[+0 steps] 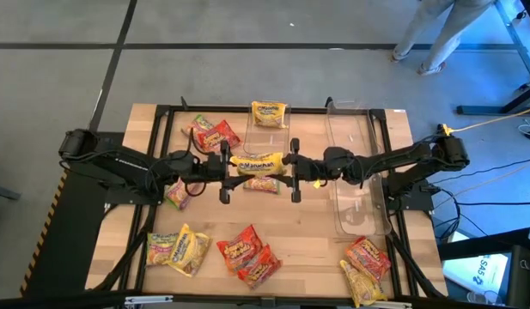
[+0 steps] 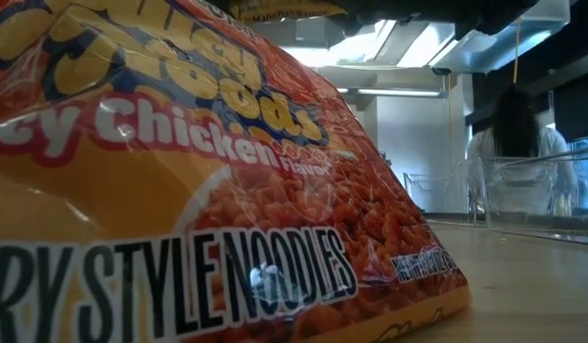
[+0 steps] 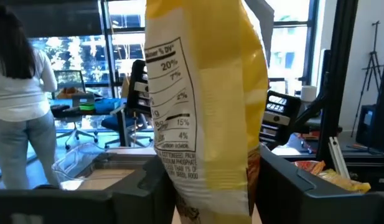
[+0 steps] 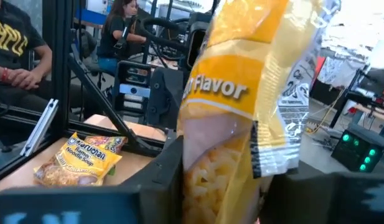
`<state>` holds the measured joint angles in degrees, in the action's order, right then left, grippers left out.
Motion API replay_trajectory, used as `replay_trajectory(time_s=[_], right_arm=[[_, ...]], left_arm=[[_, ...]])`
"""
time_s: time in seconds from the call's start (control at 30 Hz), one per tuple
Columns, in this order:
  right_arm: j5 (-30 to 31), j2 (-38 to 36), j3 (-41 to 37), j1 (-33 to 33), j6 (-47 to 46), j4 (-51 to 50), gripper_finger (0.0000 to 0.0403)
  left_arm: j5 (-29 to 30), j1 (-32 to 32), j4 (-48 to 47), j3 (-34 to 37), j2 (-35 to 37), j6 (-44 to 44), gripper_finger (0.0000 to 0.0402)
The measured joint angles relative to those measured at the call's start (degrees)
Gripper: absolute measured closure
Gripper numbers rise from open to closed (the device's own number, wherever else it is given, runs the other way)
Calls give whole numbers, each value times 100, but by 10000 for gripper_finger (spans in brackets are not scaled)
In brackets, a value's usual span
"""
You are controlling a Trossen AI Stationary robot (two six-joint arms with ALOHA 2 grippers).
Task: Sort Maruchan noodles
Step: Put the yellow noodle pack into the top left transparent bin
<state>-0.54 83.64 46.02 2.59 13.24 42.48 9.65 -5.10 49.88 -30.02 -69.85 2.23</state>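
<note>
A yellow Maruchan noodle packet (image 1: 258,161) hangs above the middle of the table, between my two grippers. My left gripper (image 1: 234,165) comes from the table's left and is shut on one end of it. My right gripper (image 1: 286,165) comes from the right and is shut on the other end. The packet fills both wrist views (image 3: 204,99) (image 4: 241,112). Another packet (image 1: 261,183) lies flat on the table below it. Several more yellow, green and red-orange packets lie about, including one yellow one (image 1: 269,113) in the far clear bin. My left gripper pinches the yellow packet's left end (image 3: 198,186) between its two fingers, coming level from the table's left. The packet is lifted clear of the table and reaches away from the fingers toward the other gripper. My right gripper pinches the packet's right end (image 4: 216,186) between its two fingers, coming level from the table's right. The packet is clear of the table, its printed face up in the high view.
Two clear bins stand on the table, one at the far middle (image 1: 273,137) and one on the right (image 1: 355,184). Packets lie at the far left (image 1: 211,133), near left (image 1: 179,249), near middle (image 1: 247,253) and near right (image 1: 366,262). A person (image 1: 436,34) stands beyond the table.
</note>
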Motion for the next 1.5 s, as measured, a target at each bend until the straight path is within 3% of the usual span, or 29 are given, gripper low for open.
replay_trajectory(time_s=[0.2,0.37,0.57,0.77,0.93,1.13,1.33,1.5], right_arm=[[58,-45,2,0,-210,-292,191],[604,-692,2,0,-106,-1740,143],[1320,-1772,2,0,-144,-3326,131],[1349,-2044,175,0,-595,-3398,129],[1245,-1542,884,0,-683,-4058,112],[1179,-405,2395,0,-643,-5506,82],[846,592,3940,0,-549,-7185,81],[821,1137,4501,0,-547,-7727,83]], left_arm=[[73,0,-81,0,27,118,246],[391,0,-477,0,57,152,246],[740,0,-1053,0,60,412,246],[739,0,-1717,0,58,696,246],[741,-1,-1829,0,58,696,247],[743,0,-1907,0,58,667,247],[831,0,-2101,0,58,590,247],[816,0,-2096,0,56,587,247]])
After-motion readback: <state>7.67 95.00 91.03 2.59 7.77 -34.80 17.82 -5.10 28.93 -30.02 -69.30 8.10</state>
